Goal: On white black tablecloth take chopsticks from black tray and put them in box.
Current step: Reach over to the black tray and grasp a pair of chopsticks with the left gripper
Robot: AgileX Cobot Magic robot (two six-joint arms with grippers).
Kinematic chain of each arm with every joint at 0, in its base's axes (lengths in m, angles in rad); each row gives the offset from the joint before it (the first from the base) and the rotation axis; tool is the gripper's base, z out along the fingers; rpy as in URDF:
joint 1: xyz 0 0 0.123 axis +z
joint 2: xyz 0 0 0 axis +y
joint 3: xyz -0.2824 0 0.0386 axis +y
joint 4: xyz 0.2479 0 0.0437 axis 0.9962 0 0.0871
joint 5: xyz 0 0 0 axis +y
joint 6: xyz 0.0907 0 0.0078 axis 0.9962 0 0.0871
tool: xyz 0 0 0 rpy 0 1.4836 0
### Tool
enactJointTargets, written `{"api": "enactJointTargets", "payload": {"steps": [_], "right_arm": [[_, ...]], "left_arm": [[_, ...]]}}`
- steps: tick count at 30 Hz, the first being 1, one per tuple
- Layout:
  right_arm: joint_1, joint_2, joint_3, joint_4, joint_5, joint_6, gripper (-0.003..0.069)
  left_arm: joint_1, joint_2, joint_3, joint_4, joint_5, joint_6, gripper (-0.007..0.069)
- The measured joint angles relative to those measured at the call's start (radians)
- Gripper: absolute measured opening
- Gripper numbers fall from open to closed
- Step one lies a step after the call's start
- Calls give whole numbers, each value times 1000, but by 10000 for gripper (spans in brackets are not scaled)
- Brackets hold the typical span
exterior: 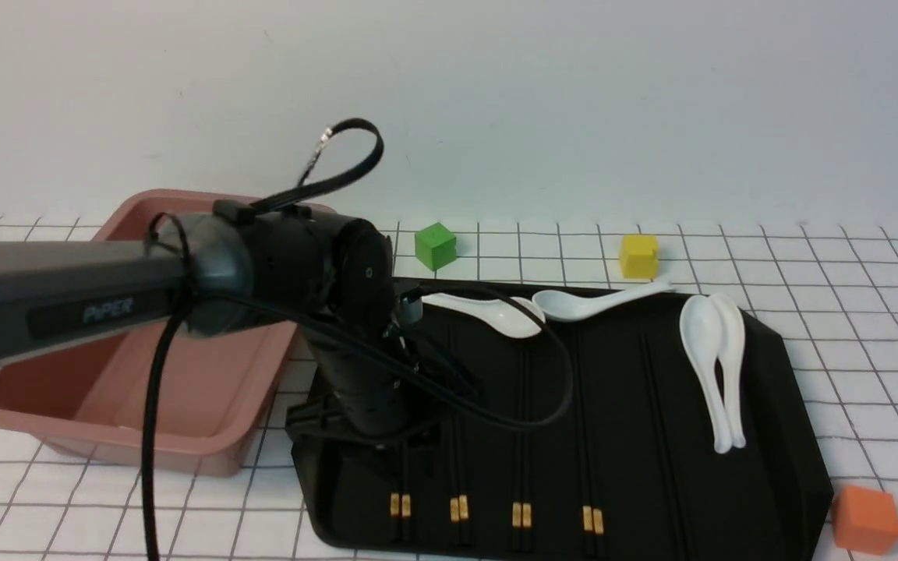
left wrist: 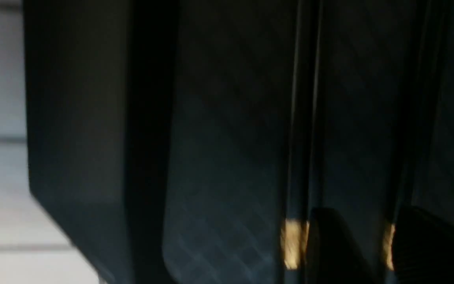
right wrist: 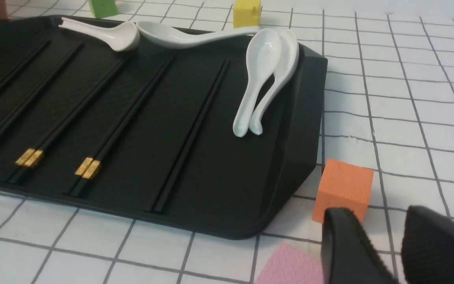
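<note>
Chopsticks (exterior: 521, 467) lie front-to-back, gold bands (exterior: 521, 514) toward robot.

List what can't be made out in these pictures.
Left gripper: the left arm hides it in the front view; the left wrist view is dark and blurred, so whether the jaws grip anything is unclear.
Box: front view, that arm covers part of its inside.
Right gripper: outside the front view; the right wrist view's edge cuts off all but its tips.
</note>
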Motion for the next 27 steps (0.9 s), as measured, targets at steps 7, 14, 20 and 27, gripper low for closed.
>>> {"api": "enactJointTargets", "payload": {"steps": [7,14,20,27], "right_arm": [[0,0,0,0,0,0,240],[0,0,0,0,0,0,240],[0,0,0,0,0,0,240],[0,0,0,0,0,0,240]], "left_arm": [[0,55,-6,39,-62,0,266],[0,70,-15,45,-58,-2,167],[0,71,-17,45,-53,-8,113],[0,63,-17,40,-48,-26,113]]}}
